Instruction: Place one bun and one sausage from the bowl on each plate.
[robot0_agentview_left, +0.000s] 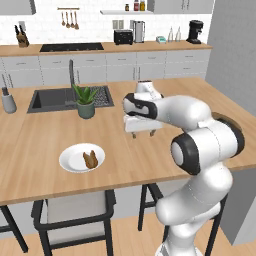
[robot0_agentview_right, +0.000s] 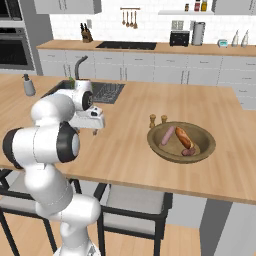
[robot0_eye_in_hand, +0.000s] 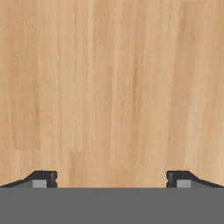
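**A:** What is seen on the wooden surface (robot0_agentview_left: 45, 135)?

**B:** A white plate (robot0_agentview_left: 75, 152) is seen toward the near left edge in the left base view, with a golden-brown bun (robot0_agentview_left: 90, 159) lying on its right half. A wide wooden bowl (robot0_agentview_right: 205, 147) is set well apart from it, far to the robot's right. In the bowl, a pale pink sausage (robot0_agentview_right: 167, 135), a second bun (robot0_agentview_right: 183, 137) and a reddish-brown sausage (robot0_agentview_right: 188, 151) are seen lying close together. Two small wooden shakers (robot0_agentview_right: 157, 120) are placed just behind the bowl's rim.

**A:** And where is the hand?

**B:** The fingers (robot0_eye_in_hand: 111, 178) are held over bare wood, between plate and bowl, pointed down at the surface. They are spread wide apart, and nothing is gripped between them; plain wood grain is seen beneath.

**A:** Anything else nearby?

**B:** A potted plant (robot0_agentview_left: 85, 101) is set in front of a dark sink (robot0_agentview_left: 50, 99), behind the plate. A soap dispenser (robot0_agentview_left: 7, 101) is seen at the far left.
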